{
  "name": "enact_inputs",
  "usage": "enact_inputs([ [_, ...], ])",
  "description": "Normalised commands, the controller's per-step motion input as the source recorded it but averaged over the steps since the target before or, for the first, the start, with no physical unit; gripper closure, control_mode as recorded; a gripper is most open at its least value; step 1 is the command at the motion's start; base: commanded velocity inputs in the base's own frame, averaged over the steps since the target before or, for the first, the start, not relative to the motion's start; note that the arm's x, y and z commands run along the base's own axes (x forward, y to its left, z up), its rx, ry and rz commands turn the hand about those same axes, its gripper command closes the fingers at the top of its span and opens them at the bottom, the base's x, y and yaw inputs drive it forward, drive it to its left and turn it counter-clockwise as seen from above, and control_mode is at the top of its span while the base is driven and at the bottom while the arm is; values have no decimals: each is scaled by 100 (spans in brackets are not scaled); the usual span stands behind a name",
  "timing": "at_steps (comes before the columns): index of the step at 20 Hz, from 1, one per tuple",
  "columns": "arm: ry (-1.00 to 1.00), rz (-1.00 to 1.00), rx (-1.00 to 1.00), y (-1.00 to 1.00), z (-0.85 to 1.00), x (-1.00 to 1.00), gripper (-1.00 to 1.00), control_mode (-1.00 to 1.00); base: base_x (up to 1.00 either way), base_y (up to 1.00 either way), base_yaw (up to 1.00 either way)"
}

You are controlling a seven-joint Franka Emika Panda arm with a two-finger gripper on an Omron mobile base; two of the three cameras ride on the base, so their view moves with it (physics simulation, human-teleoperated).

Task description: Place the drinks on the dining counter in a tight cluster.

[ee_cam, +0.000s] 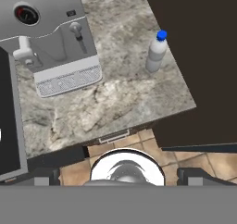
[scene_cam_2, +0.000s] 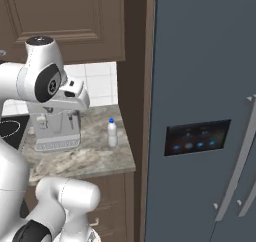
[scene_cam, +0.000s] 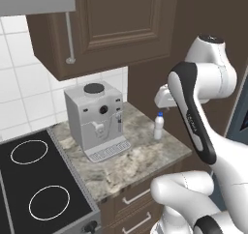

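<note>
Gripper [ee_cam: 118, 177] spread wide, raised well clear of upright small white bottle [ee_cam: 156, 52], marbled countertop [ee_cam: 115, 98]

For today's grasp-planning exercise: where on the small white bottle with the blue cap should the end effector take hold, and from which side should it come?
Grip the small white bottle around its straight body, below the narrowing neck. It stands upright near the small counter's edge by the tall brown panel. The coffee machine stands well apart. Probably come level from the open front edge, away from that panel.

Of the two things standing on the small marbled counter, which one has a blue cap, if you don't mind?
The small white bottle near the counter's right end, upright beside the dark panel. The silver coffee machine has a black top instead.
</note>
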Motion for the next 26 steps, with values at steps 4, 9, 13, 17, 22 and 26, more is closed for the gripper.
enact_inputs([
  [4, 0, 0, 0, 0, 0, 0, -100, 100, 59, -51, 0],
  [9, 0, 0, 0, 0, 0, 0, -100, 100, 66, -62, 0],
  [13, 0, 0, 0, 0, 0, 0, -100, 100, 67, -45, 0],
  [17, 0, 0, 0, 0, 0, 0, -100, 100, 20, -10, 1],
  [22, 0, 0, 0, 0, 0, 0, -100, 100, 0, 0, 0],
  [26, 0, 0, 0, 0, 0, 0, -100, 100, 0, -8, 0],
])
